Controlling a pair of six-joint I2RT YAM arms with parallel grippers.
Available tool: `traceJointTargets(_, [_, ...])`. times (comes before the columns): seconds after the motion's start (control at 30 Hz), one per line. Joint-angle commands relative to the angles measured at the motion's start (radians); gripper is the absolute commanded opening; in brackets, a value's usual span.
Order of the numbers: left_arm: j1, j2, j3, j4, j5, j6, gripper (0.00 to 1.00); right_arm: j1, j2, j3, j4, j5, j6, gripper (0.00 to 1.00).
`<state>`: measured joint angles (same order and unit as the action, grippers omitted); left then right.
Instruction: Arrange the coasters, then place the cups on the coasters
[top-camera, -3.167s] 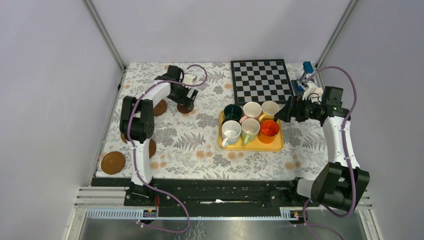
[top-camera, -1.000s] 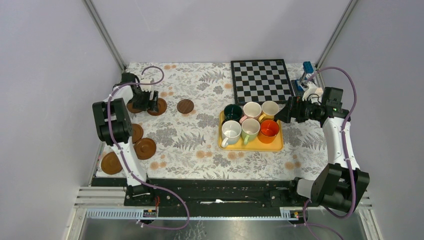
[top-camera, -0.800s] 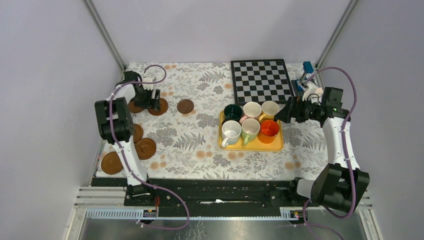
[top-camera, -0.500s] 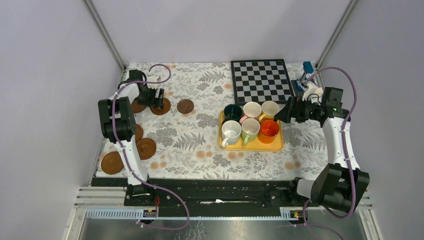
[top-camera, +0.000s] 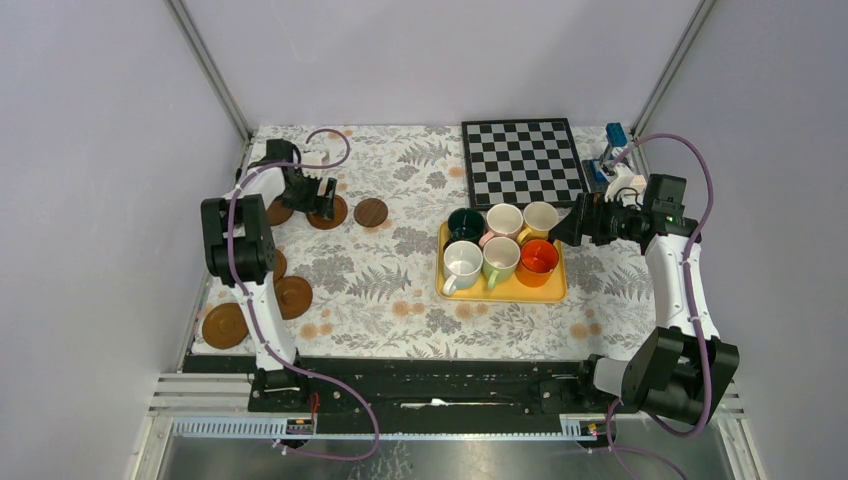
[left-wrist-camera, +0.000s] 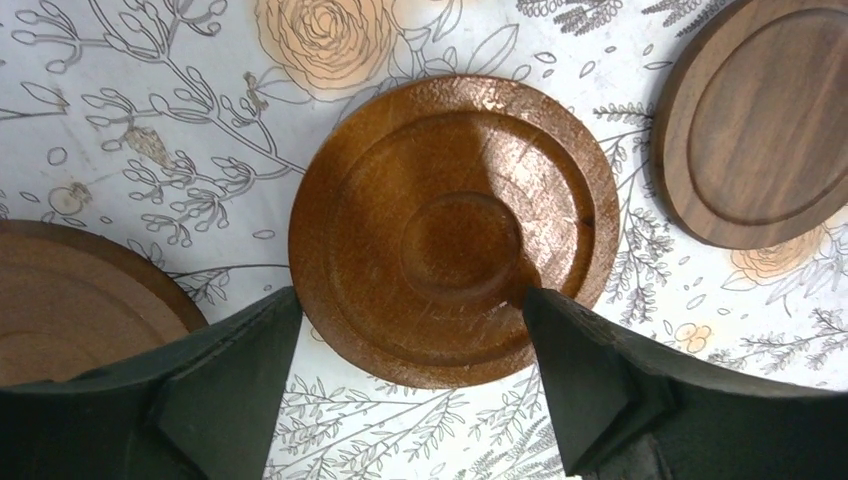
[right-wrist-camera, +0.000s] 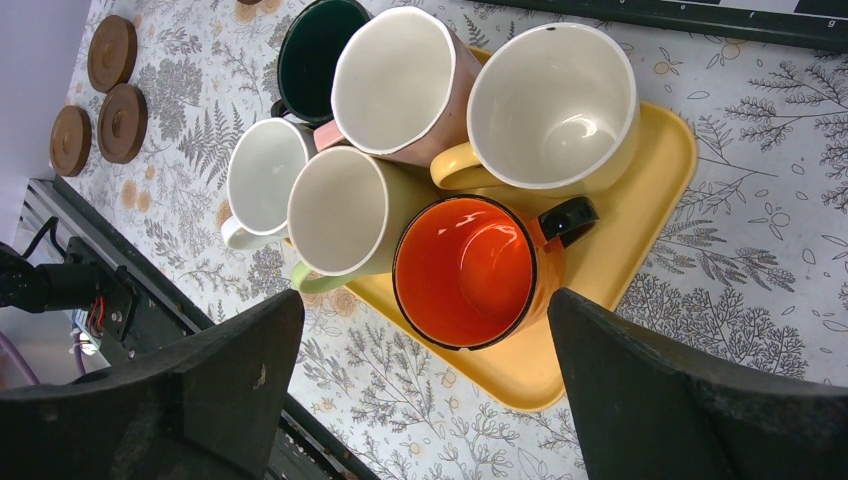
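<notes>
Left wrist view shows me the coaster (left-wrist-camera: 455, 230) lying flat on the table (left-wrist-camera: 200, 150), with the left tool (left-wrist-camera: 410, 300) spread open over its near edge, gripping nothing. A second coaster (left-wrist-camera: 760, 120) sits just beside it at the frame's right, and a third coaster (left-wrist-camera: 70, 300) is at lower left. To do this well I'd come down squarely, pinch the rim and lift clear before moving, so the neighbours aren't nudged. The right tool (right-wrist-camera: 425, 300) hangs wide open and empty above the cups (right-wrist-camera: 475, 270), all six packed on the yellow tray (right-wrist-camera: 660, 170).
</notes>
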<state>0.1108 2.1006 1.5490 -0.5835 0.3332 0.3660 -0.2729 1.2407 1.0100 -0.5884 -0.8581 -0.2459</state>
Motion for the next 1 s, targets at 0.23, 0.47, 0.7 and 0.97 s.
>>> traceJointTargets(0.23, [0.035,-0.294,0.022,-0.176,-0.021,-0.001,0.99,0.003,-0.025,0.002,0.010,-0.026,-0.015,1.00])
traceJointTargets(0.47, [0.186,-0.497,-0.228,-0.182,-0.028,-0.030,0.99,0.003,-0.030,0.002,0.009,-0.028,-0.015,1.00])
traceJointTargets(0.7, [0.267,-0.656,-0.483,-0.095,-0.169,-0.040,0.99,0.003,-0.017,0.004,0.011,-0.036,-0.012,1.00])
traceJointTargets(0.97, [0.286,-0.689,-0.643,-0.001,-0.222,0.033,0.93,0.003,0.011,0.021,0.000,-0.024,-0.002,1.00])
